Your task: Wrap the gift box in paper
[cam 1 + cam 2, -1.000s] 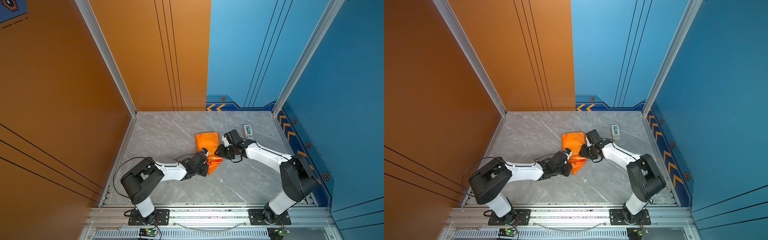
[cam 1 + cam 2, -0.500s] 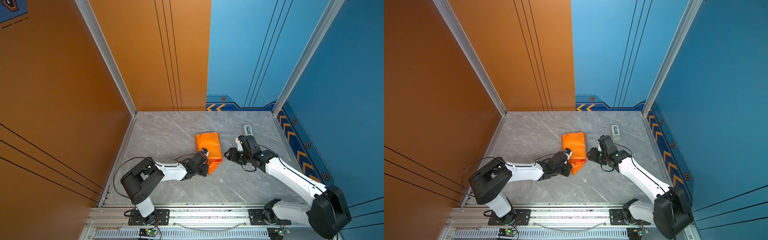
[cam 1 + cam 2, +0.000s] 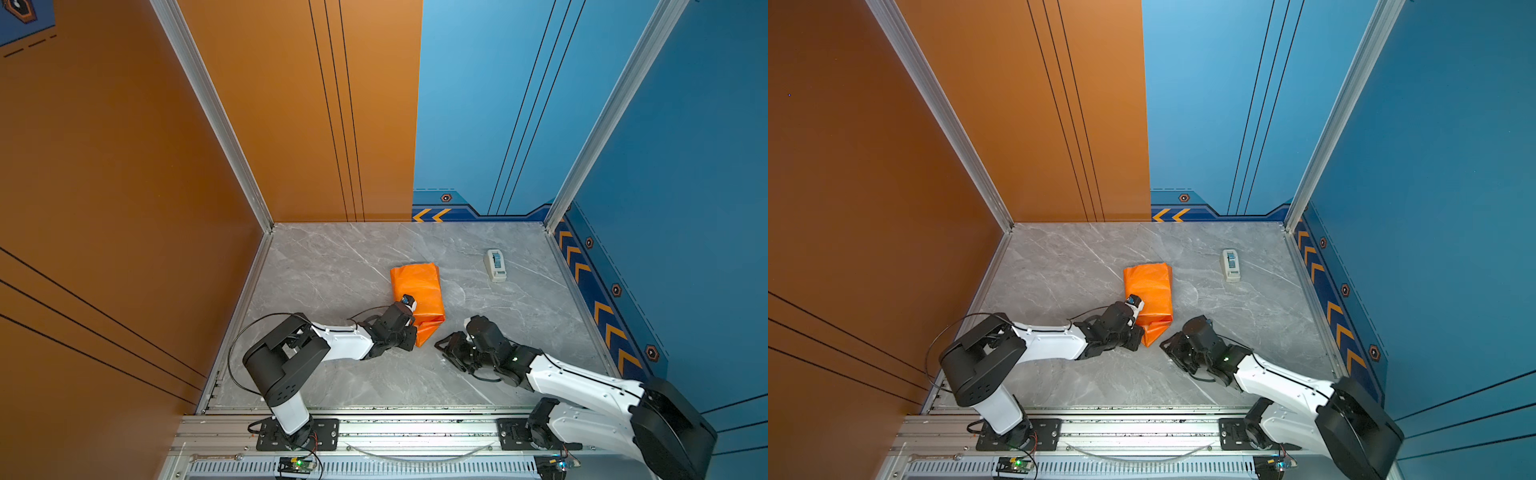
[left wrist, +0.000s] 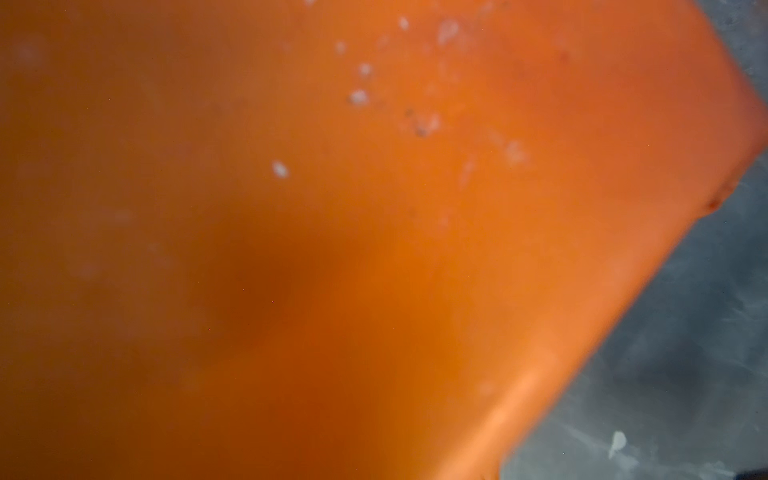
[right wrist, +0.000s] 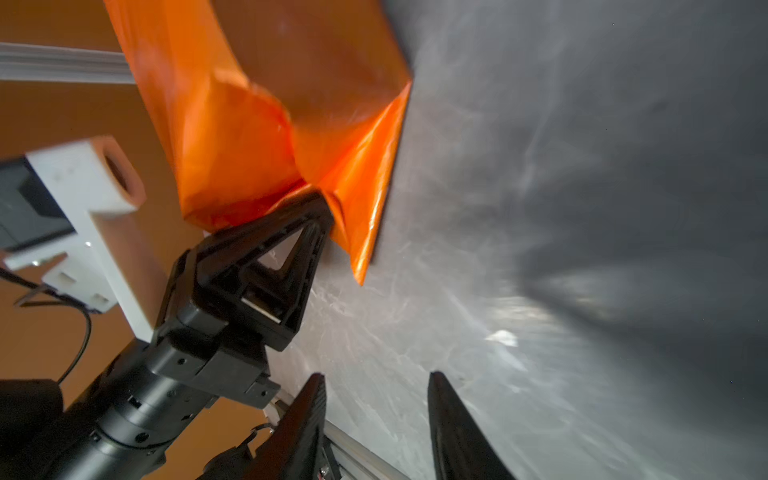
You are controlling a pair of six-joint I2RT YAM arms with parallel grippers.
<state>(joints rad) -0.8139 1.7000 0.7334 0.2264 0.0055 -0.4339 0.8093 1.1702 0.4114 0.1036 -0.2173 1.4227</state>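
Near the middle of the worktop (image 3: 395, 386), the left end effector (image 5: 321, 203) is pressed together on a crumpled flap of the paper (image 5: 249, 124), at the end of the bundle that faces the near edge. The right end effector (image 5: 376, 376) is seen just beside that flap, on the side toward the right edge. Its fingers (image 5: 307, 415) are spread with nothing between them, and the paper is not touched by it.

The paper is folded into an oblong orange bundle, glossy face outward, and is laid on the worktop with its length running from the near edge toward the far edge. The left wrist view is almost filled by blurred orange, with a strip of grey worktop at one side.

The gift box cannot be seen, and whether it is enclosed by the bundle cannot be told. A small white-grey tape dispenser (image 3: 494, 265) is laid well apart from the bundle, toward the far right corner.
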